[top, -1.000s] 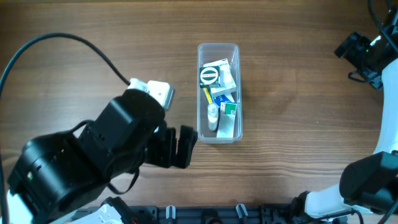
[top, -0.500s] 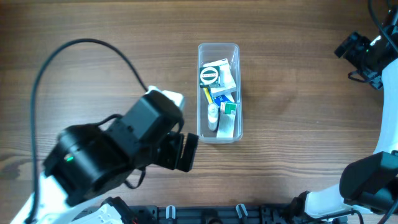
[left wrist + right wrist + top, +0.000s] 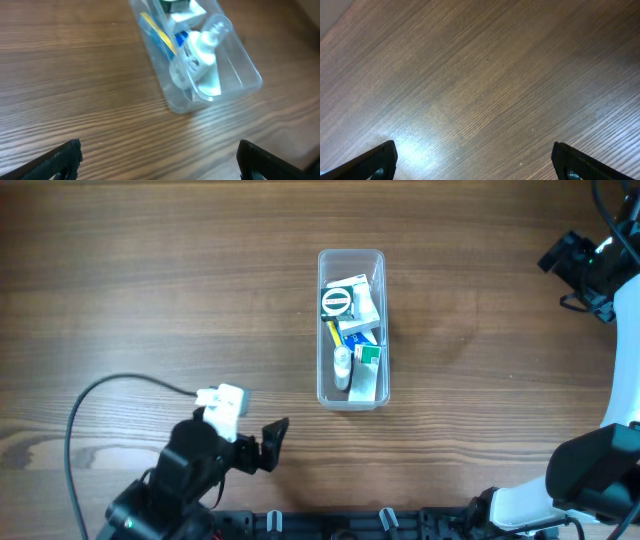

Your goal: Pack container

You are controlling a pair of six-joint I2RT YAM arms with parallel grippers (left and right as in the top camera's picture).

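Clear plastic container (image 3: 321,330), packed, ahead of the wide-open left gripper (image 3: 161,164).
Low over the wooden table (image 3: 150,290), the left gripper has its fingers spread far apart and grips nothing. The container lies just ahead of it and slightly to its right, holding small boxes (image 3: 362,304), a yellow strip (image 3: 159,34) and a small bottle (image 3: 205,42). Well apart from the container, the right gripper (image 3: 477,162) is likewise spread and empty above the wood.

One container (image 3: 349,253); one small bottle (image 3: 342,365) inside; boxes (image 3: 364,307) uncountable; two claws: left claw (image 3: 160,161), right claw (image 3: 475,161).
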